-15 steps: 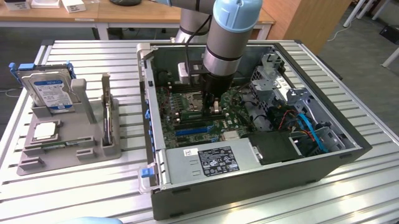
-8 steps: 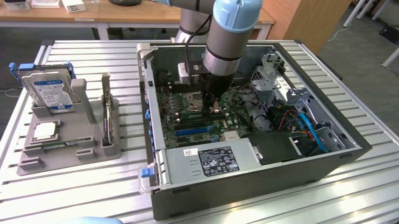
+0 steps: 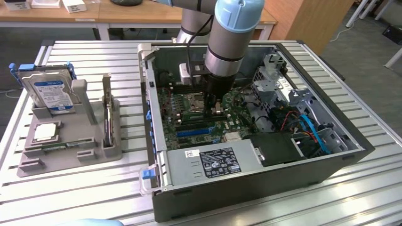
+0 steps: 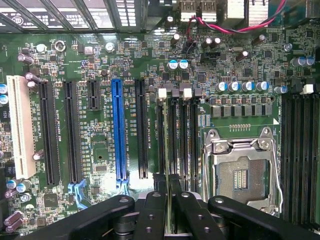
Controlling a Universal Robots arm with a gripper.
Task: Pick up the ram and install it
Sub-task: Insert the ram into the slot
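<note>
Your end effector (image 4: 168,184) is clamped on the ram (image 4: 166,140), which stands on edge between its black tips and runs along a memory slot of the motherboard (image 4: 100,60); whether it is seated, you cannot tell. Just beside it lies the processor socket (image 4: 240,170), further off the blue slot (image 4: 118,130). Around you rise the walls of the open computer case (image 3: 251,188), drive cages (image 3: 276,80) crowding one side. The case takes up much of the worktop (image 3: 75,197); a grey holder (image 3: 69,153) stands toward the edge at the exterior view's left.

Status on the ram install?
Gripper shut on ram, low inside case. Held edge-on at memory slots beside processor socket. Nothing seen blocking.
</note>
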